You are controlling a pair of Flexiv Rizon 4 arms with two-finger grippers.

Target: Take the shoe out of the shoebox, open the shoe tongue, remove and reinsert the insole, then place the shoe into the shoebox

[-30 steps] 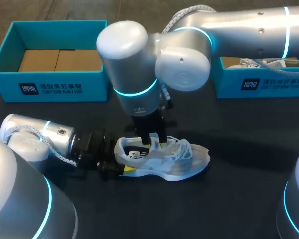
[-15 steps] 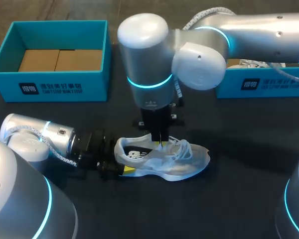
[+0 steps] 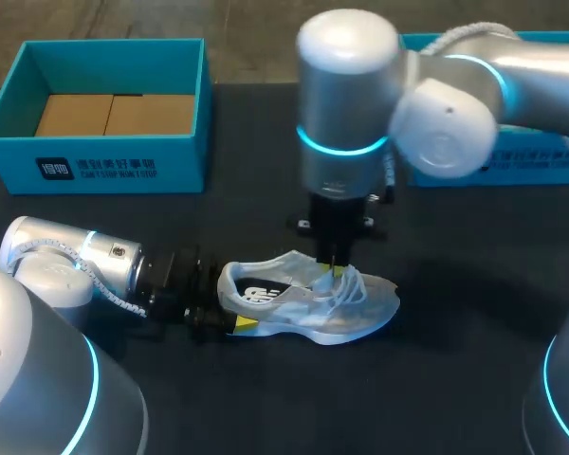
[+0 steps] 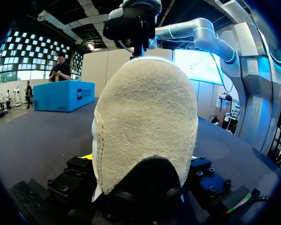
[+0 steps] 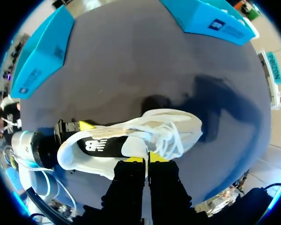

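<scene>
One white shoe (image 3: 299,305) is set on the dark table (image 3: 455,379), near its middle and outside both boxes, with the heel turned left and the toe right. The heel is gripped by the left gripper (image 3: 232,305), whose fingers are pressed against it from the near and far sides. In the left wrist view the rounded back of the heel (image 4: 145,126) is seen between the black finger bodies. The tongue (image 5: 147,151), just behind the laces, is pinched by the right gripper (image 3: 337,270), which is held straight down over the shoe. Its two yellow tips are drawn almost together on a thin white strip (image 5: 146,160). A teal shoebox (image 3: 171,166) is placed at the far left, well apart from the shoe, with brown cardboard (image 3: 114,114) lying inside. A second teal box (image 3: 531,161) is found at the far right, partly hidden behind the right arm.
</scene>
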